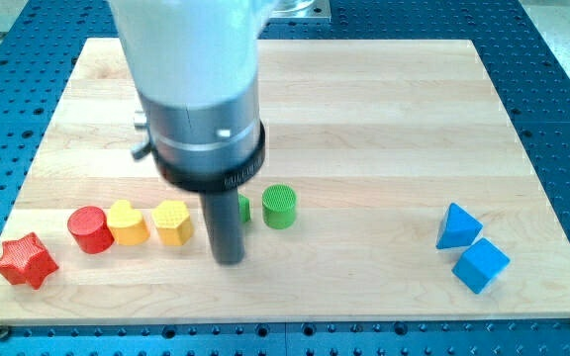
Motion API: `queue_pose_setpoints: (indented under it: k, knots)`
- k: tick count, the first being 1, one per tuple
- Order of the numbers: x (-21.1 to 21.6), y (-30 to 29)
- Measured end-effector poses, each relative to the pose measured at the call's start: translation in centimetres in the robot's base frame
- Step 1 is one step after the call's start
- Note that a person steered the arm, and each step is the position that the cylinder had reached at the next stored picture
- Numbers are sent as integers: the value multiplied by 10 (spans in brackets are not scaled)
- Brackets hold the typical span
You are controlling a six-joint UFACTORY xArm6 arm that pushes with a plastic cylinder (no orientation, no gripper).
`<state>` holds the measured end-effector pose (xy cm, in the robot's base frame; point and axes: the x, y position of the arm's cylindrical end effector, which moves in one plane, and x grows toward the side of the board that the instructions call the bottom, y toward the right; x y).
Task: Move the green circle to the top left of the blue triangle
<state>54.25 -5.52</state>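
Observation:
The green circle [279,206] stands on the wooden board [364,119], just right of the rod. A second green block [242,208] is mostly hidden behind the rod; its shape cannot be made out. The blue triangle [457,226] sits far to the view's right, with a blue cube [481,265] just below and right of it. My tip [229,261] is down on the board, below and left of the green circle, a short gap away, and right of the yellow hexagon [172,222].
A row at the view's left holds a red star [26,260], a red cylinder [90,229], a yellow heart [127,222] and the yellow hexagon. The arm's wide body [196,89] covers the board's upper left middle. The board's edge runs along the view's bottom.

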Motion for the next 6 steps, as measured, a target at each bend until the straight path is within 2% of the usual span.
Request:
queue_pose_setpoints:
  k: [1, 2, 3, 4, 5, 6]
  knots:
    - [-58, 56]
    - [-71, 147]
    - [-66, 93]
    - [-49, 114]
    - [-52, 171]
    - [-18, 129]
